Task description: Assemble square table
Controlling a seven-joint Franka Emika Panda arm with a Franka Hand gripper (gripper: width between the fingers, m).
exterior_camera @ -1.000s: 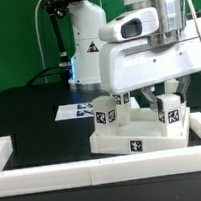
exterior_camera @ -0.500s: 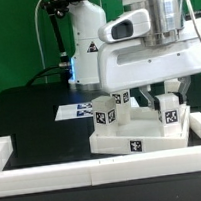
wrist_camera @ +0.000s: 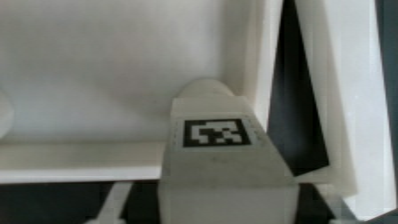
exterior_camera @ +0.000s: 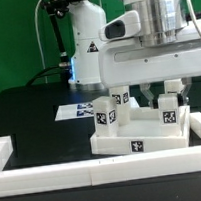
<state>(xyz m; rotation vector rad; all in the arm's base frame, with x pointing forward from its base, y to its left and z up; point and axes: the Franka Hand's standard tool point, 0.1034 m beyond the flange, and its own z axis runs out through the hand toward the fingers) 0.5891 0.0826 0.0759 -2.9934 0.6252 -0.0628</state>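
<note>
Since the earlier frames the gripper (exterior_camera: 147,86) has turned slightly over the slab (exterior_camera: 143,136) — likely screwing a leg (wrist_camera: 219,150) in, which it holds between part-closed jaws. Slab sits at 5 o'clock inside the rails (exterior_camera: 56,174), 3 legs upright on it.

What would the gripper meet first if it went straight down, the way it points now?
Probably nothing new: the gripper already holds a small white tagged leg block, which would press onto the large white square plastic slab; depth is unclear.
</note>
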